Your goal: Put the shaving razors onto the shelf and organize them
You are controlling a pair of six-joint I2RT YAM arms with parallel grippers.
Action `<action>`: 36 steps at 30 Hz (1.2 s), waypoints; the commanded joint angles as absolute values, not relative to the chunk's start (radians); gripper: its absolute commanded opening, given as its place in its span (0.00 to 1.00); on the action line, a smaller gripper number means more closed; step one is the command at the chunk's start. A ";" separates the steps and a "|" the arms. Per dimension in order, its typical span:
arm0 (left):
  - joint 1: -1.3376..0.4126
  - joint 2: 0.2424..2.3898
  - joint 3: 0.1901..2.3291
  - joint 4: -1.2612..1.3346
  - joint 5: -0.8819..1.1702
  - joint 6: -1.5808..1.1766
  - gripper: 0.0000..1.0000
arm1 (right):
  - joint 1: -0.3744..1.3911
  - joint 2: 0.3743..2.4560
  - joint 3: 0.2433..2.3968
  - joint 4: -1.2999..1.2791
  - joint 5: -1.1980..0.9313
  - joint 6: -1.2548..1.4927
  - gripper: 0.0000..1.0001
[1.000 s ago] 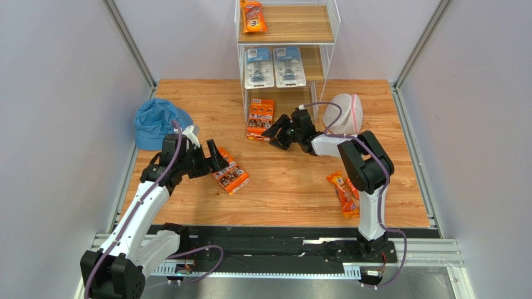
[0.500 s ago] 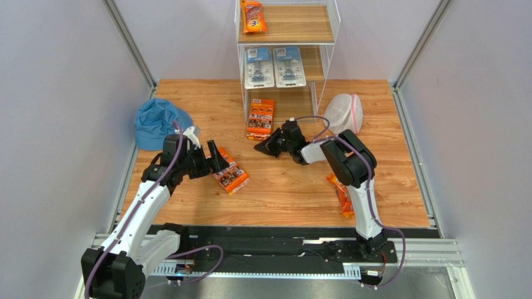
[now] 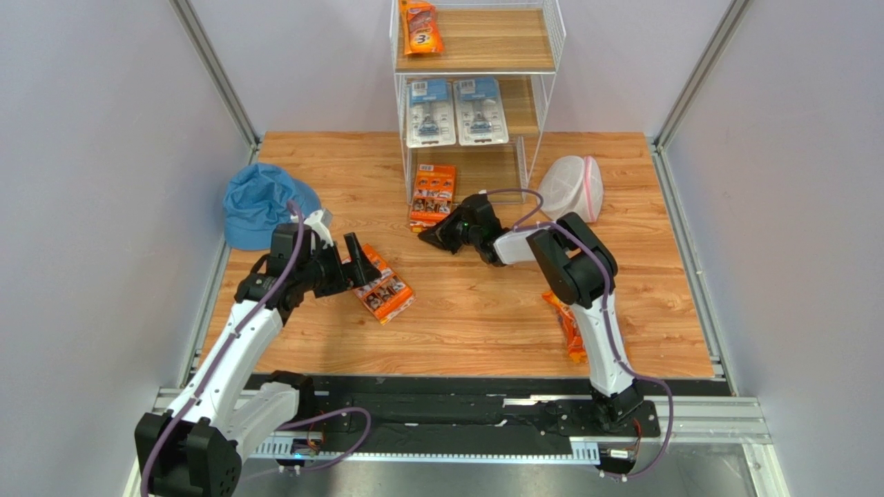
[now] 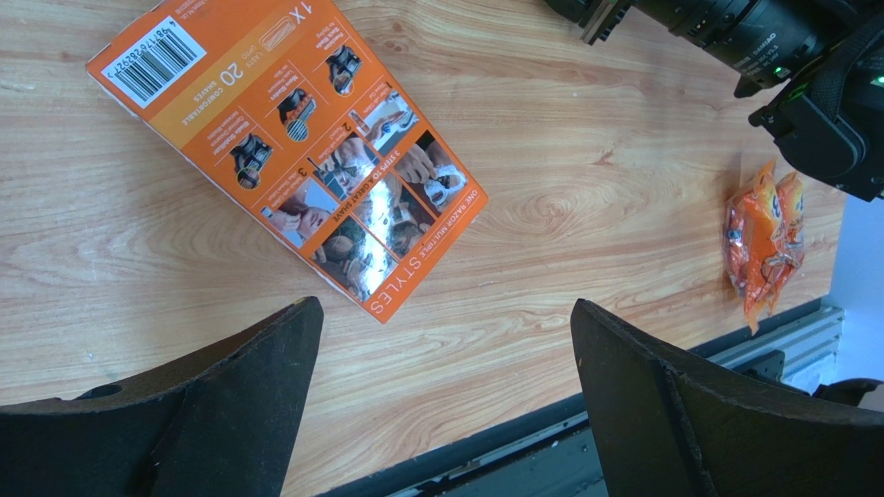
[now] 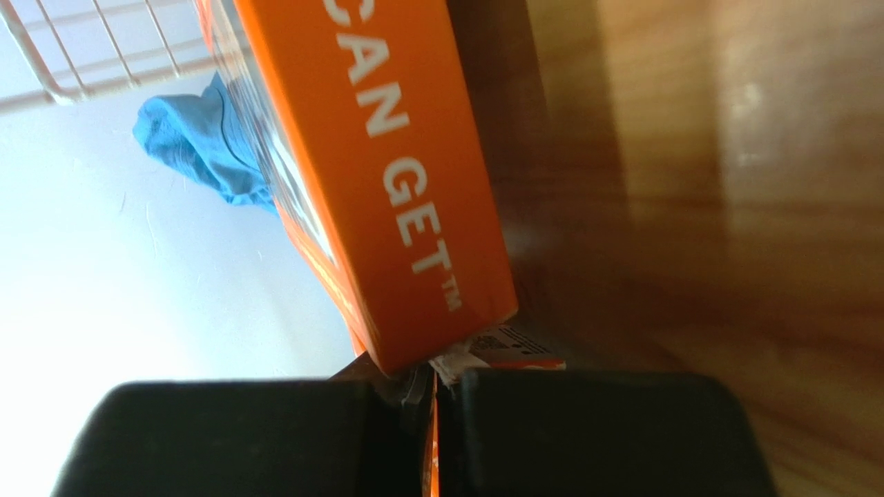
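Note:
The shelf [image 3: 503, 41] stands at the back, with an orange razor bag [image 3: 420, 26] on its top board and two blister cards [image 3: 454, 112] on the middle board. An orange multi-pack [image 3: 433, 195] lies at the shelf's foot. My right gripper [image 3: 434, 232] is shut, empty, against its near edge; in the right wrist view the pack [image 5: 384, 176] rises beyond the closed jaws [image 5: 434, 388]. My left gripper [image 3: 351, 271] hangs open beside a second multi-pack [image 3: 384, 293], whose back [image 4: 291, 145] lies beyond the wide-open gripper [image 4: 444, 321]. Another orange bag [image 3: 569, 323] lies near the right arm's base.
A blue bucket hat [image 3: 259, 202] sits at the left edge of the table. A white mesh bag with pink trim [image 3: 571, 186] lies right of the shelf. Grey walls close in both sides. The right arm [image 4: 768, 52] crosses the left wrist view's top right.
My right gripper has slid left to the multi-pack at the shelf's foot and shut, empty, against its near edge. The left arm and its pack have not moved.

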State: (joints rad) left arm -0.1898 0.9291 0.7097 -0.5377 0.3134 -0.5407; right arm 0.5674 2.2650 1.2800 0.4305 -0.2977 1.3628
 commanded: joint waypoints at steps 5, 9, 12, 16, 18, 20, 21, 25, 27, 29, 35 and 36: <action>-0.192 0.934 0.729 -0.520 0.325 -0.532 0.98 | 0.525 2.298 1.394 0.261 -0.244 1.322 0.00; -0.192 0.936 0.732 -0.522 0.324 -0.529 0.98 | 0.511 2.318 1.446 0.216 -0.247 1.310 0.00; -0.192 0.937 0.735 -0.522 0.322 -0.528 0.98 | 0.506 2.333 1.496 0.190 -0.248 1.296 0.00; -0.192 0.942 0.741 -0.529 0.324 -0.523 0.98 | 0.503 2.364 1.557 0.175 -0.261 1.292 0.00; -0.192 0.940 0.741 -0.531 0.319 -0.522 0.98 | 0.503 2.379 1.568 0.181 -0.271 1.296 0.00; -0.193 0.942 0.742 -0.535 0.316 -0.520 0.98 | 0.502 2.388 1.580 0.201 -0.278 1.296 0.00; -0.192 0.940 0.742 -0.537 0.314 -0.517 0.98 | 0.503 2.393 1.585 0.196 -0.284 1.293 0.00; -0.192 0.942 0.742 -0.537 0.316 -0.518 0.98 | 0.503 2.402 1.608 0.195 -0.296 1.282 0.00; -0.192 0.945 0.741 -0.535 0.316 -0.518 0.98 | 0.505 2.408 1.627 0.195 -0.304 1.275 0.00; -0.192 0.943 0.741 -0.537 0.319 -0.517 0.98 | 0.503 2.419 1.646 0.192 -0.311 1.275 0.00; -0.192 0.937 0.738 -0.545 0.314 -0.512 0.98 | 0.506 2.465 1.704 0.201 -0.347 1.290 0.00; -0.192 0.936 0.738 -0.545 0.313 -0.512 0.98 | 0.506 2.465 1.704 0.204 -0.348 1.290 0.00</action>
